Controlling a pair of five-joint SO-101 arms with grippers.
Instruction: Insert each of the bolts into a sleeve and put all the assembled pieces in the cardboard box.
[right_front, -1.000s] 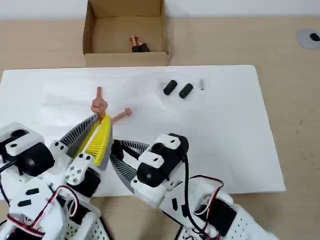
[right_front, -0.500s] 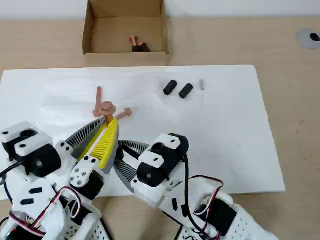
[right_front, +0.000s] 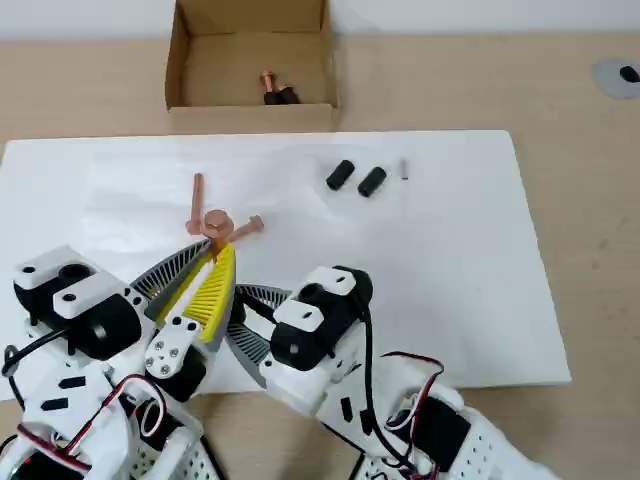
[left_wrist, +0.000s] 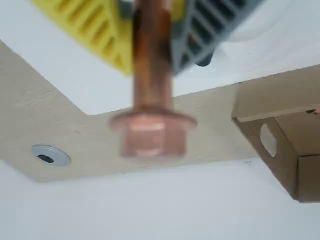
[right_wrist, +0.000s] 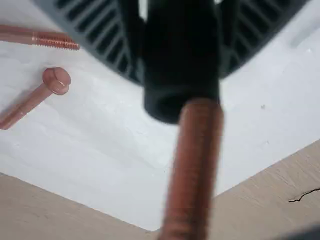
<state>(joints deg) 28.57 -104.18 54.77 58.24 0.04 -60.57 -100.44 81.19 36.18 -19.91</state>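
High view: left gripper (right_front: 215, 246) clamped on bolt (right_front: 214, 224), lower left of mat (right_front: 450, 280); right gripper (right_front: 233, 310) just beside, load hard to see. Spare sleeves (right_front: 341, 175) upper centre; box (right_front: 176, 60) at top, assembled piece (right_front: 275, 89) inside.
Left wrist: bolt pinched mid-shank, head at centre.
Right wrist: sleeve (right_wrist: 181, 65) clenched at top centre, bolt tip at its mouth, possibly entering.

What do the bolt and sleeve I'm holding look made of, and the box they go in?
The bolt looks like metal with a copper-coloured, slightly shiny finish; its flanged hex head catches light. The sleeve is matte black and smooth, probably plastic or rubber, though coated metal is possible. The cardboard box is plain brown board with folded walls.
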